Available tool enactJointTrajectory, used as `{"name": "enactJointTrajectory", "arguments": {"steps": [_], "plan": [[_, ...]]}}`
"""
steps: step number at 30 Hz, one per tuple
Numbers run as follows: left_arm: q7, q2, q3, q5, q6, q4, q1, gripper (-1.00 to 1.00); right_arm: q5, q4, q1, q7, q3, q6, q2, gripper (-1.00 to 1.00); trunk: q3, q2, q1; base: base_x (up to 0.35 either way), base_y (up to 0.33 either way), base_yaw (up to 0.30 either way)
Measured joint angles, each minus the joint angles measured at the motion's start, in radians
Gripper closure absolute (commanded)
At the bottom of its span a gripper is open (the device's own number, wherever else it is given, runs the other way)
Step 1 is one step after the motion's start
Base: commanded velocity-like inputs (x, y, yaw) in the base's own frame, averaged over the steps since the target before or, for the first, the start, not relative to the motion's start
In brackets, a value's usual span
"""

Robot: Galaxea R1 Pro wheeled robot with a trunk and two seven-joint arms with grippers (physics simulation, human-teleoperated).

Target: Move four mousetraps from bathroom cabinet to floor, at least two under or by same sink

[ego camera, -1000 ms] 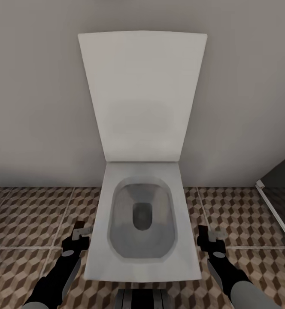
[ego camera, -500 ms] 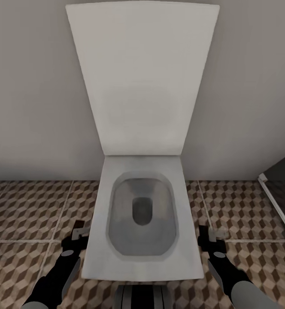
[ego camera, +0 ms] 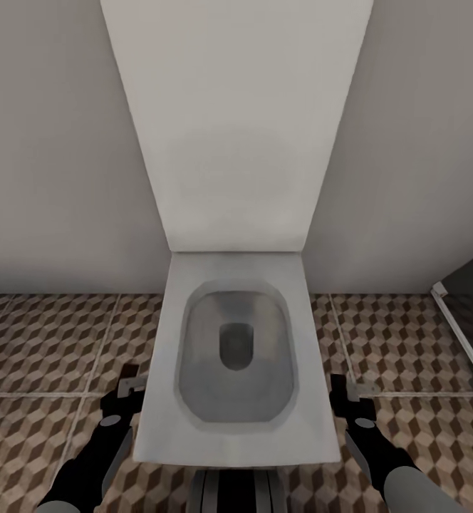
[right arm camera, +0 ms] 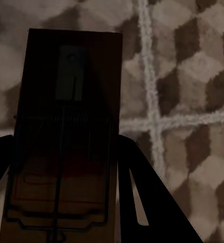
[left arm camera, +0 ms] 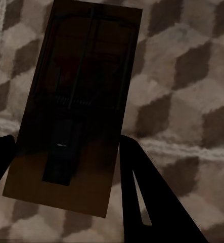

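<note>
Toilet (ego camera: 233,356) looms nearer than 1 s ago (base/camera advanced), each gripper, L (ego camera: 128,390) & R (ego camera: 350,390), clamped on a mousetrap (left arm camera: 74,109) (right arm camera: 66,136) above bathroom floor (ego camera: 44,342); sink yet to be found.

A white square toilet (ego camera: 236,356) stands in the middle, its lid (ego camera: 236,128) raised upright against the plain pale wall (ego camera: 58,142) at the far side. Its grey bowl is open. At the far right, a dark panel with a white edge (ego camera: 464,335) slants along.
</note>
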Motion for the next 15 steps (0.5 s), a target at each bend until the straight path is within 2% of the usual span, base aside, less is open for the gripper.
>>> {"name": "enactJointTrajectory", "arguments": {"steps": [15], "plan": [[0.001,0.003,0.001,0.000,-0.003,0.001,0.000,1.00,0.000,0.000,0.000,0.000,-0.003,-0.003,0.000,1.00,-0.058,-0.004,0.007,0.000,0.000,0.000]]}}
